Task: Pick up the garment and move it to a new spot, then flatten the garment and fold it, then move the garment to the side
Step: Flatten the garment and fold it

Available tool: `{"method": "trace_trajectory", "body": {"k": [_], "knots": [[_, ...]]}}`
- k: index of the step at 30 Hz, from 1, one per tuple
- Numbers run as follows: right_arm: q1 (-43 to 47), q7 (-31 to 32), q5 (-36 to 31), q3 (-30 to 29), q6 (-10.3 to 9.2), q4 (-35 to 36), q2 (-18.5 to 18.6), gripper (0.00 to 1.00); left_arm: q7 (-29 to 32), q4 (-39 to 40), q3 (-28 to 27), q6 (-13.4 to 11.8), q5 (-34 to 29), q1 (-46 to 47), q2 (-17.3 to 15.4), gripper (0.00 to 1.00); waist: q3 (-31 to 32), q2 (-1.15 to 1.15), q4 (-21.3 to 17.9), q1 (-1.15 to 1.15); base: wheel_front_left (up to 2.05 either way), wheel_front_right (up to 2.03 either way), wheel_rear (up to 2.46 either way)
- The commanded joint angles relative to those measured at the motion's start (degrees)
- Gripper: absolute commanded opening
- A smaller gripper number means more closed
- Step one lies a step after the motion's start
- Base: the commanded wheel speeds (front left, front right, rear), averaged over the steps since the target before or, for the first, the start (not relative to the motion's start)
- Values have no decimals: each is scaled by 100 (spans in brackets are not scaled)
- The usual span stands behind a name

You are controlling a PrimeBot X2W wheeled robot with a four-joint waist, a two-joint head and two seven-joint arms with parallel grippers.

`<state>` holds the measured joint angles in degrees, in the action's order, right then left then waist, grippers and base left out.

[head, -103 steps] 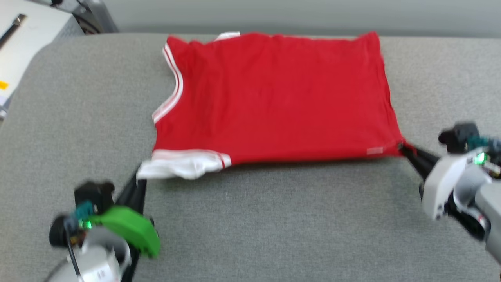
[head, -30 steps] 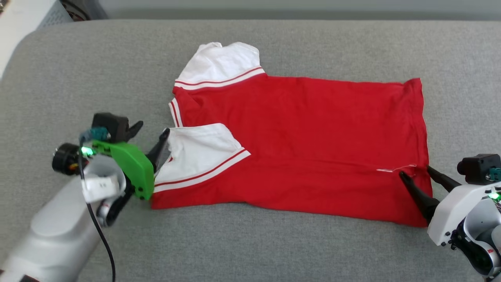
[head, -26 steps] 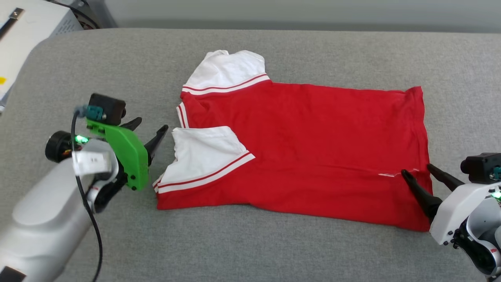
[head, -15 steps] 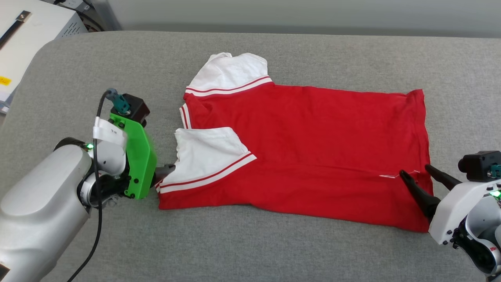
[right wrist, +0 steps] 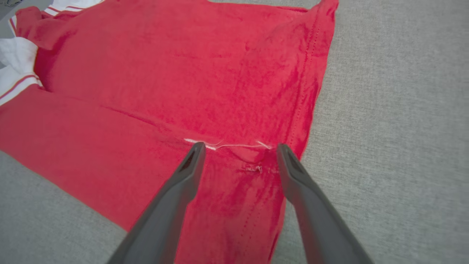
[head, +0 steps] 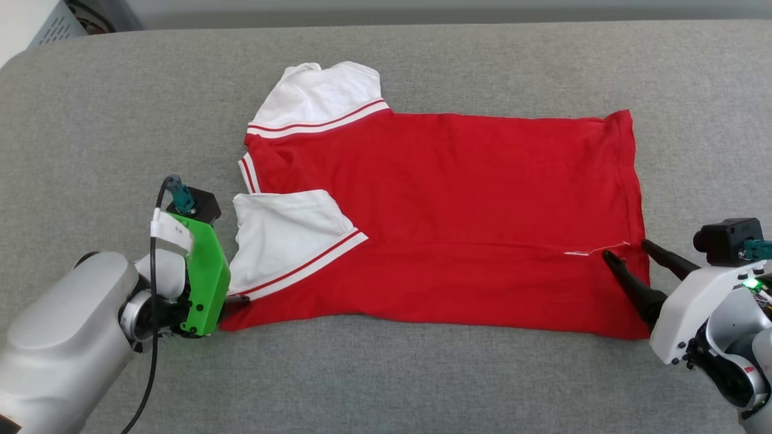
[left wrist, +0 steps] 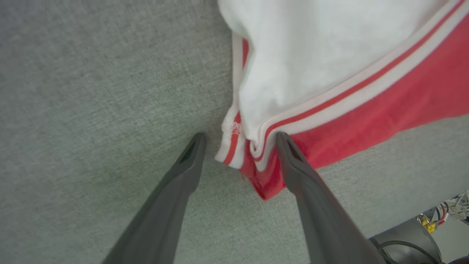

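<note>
Lying on the surface (head: 386,374), the shirt (head: 458,211) has the left claw (left wrist: 240,136) released astride its sleeve corner, right claw (head: 626,249) released at its hem.

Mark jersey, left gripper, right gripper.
jersey (head: 458,199), head view, middle of the red body.
left gripper (left wrist: 240,135), left wrist view, midway between fingertips.
right gripper (right wrist: 240,145), right wrist view, midway between fingertips.

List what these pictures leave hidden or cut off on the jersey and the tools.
- Garment underside: every view, pressed against the grey surface.
- Left tool fingers: head view, mostly behind its green mount.
- Far sleeve: right wrist view, cut by the top edge.
</note>
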<state>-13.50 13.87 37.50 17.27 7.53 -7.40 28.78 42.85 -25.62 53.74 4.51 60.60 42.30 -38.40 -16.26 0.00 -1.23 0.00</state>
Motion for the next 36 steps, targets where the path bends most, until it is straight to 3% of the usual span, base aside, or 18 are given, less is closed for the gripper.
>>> {"method": "trace_trajectory", "body": {"k": [1,2,3,9,14,15,19,26,35,36], "knots": [[-148,-14,1,-8,-4,23,10,100,-45,-154,134,47,77,-297,139,89,-25,0,-59,0,0,0,0],[-174,-15,-3,-14,-4,37,31,100,-114,-199,129,70,75,-308,152,33,-7,0,-63,0,0,0,0],[-211,-13,-11,-29,-4,59,67,100,-197,-257,129,98,67,-321,164,0,33,0,-65,0,0,0,0],[-423,405,27,-173,-4,283,423,100,-603,-235,44,216,78,-276,95,0,268,0,-27,0,0,0,0],[-539,1439,277,-175,-4,505,824,100,-844,210,47,245,-59,-243,-90,0,413,0,27,0,0,0,0],[-471,2383,623,-144,-4,513,977,100,-899,539,54,182,-137,-271,-197,0,450,0,100,0,0,0,0],[-366,2974,742,-89,-4,432,1014,100,-919,793,62,74,-214,-256,-221,0,370,0,195,0,0,0,0],[-244,3174,574,109,-4,-58,655,100,-935,1032,46,-34,-254,-173,-156,0,131,0,346,0,0,0,0],[-58,2741,529,578,-4,-990,155,100,-1087,931,9,-60,-212,-198,-48,0,46,0,401,0,0,0,0],[-72,2634,550,601,-4,-989,153,23,-1107,910,4,-59,-194,-228,-52,0,75,0,380,0,0,0,0]]}}
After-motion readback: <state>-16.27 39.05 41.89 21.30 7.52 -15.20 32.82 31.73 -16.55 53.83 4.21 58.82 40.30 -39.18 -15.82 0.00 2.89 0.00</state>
